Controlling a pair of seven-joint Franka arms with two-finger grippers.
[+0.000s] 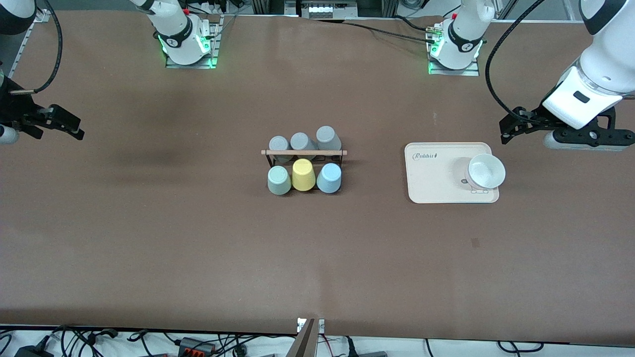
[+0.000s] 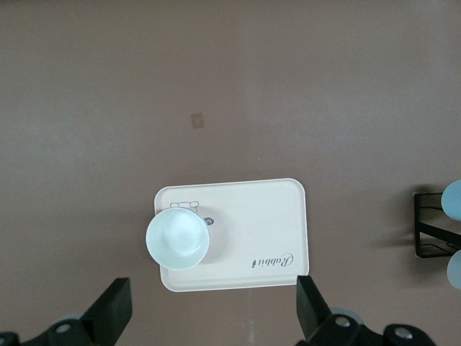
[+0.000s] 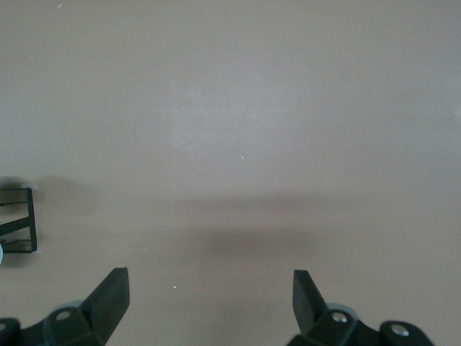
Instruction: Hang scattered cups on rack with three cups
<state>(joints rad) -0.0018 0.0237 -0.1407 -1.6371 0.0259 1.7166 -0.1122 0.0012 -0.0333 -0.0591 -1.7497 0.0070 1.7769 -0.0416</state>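
The black wire rack [image 1: 303, 152] with its wooden rod stands mid-table. Along its side nearer the front camera sit a sage green cup [image 1: 279, 180], a yellow cup [image 1: 303, 174] and a light blue cup [image 1: 329, 177], side by side. Three grey cups [image 1: 301, 142] sit along its farther side. My left gripper [image 1: 505, 131] is open and empty, over the table beside the tray, toward the left arm's end. My right gripper [image 1: 79, 129] is open and empty, over bare table at the right arm's end. The left wrist view shows the rack's end [image 2: 425, 231] and the blue cup's edge [image 2: 454, 200].
A cream tray [image 1: 436, 183] lies between the rack and the left arm's end, with a white bowl [image 1: 485, 171] on it. Both show in the left wrist view, tray [image 2: 252, 223] and bowl [image 2: 177, 239]. The right wrist view shows the rack's corner [image 3: 18, 220].
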